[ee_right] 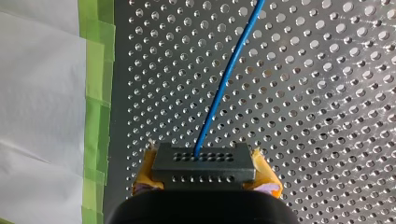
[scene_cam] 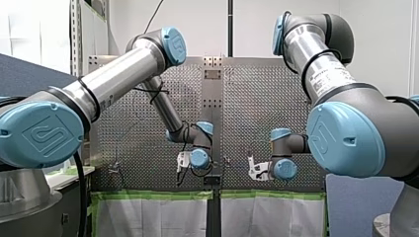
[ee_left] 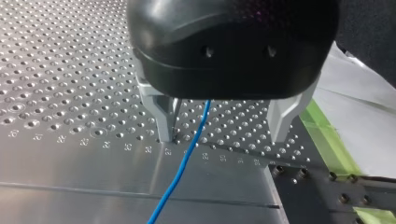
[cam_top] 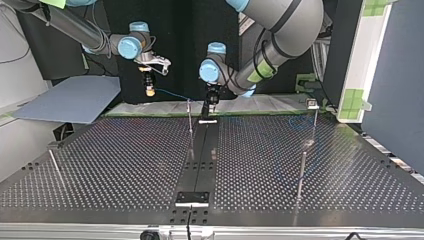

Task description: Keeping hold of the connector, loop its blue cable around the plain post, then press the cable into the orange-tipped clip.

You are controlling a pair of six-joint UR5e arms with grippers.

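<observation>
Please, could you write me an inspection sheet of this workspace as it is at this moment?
Surface: perforated table, bare metal, dark strip down its middle.
Job's things: dark connector in my right gripper; thin posts upright on the table; orange-tipped clip not made out.
Clutter: nothing seen.
Grippers: right gripper, yellow pads, shut on the connector; left gripper open, above the table.
Cables: blue cable runs from the connector and passes between the left gripper's fingers.
Surroundings: green tape and white sheet at the table's edge.
</observation>
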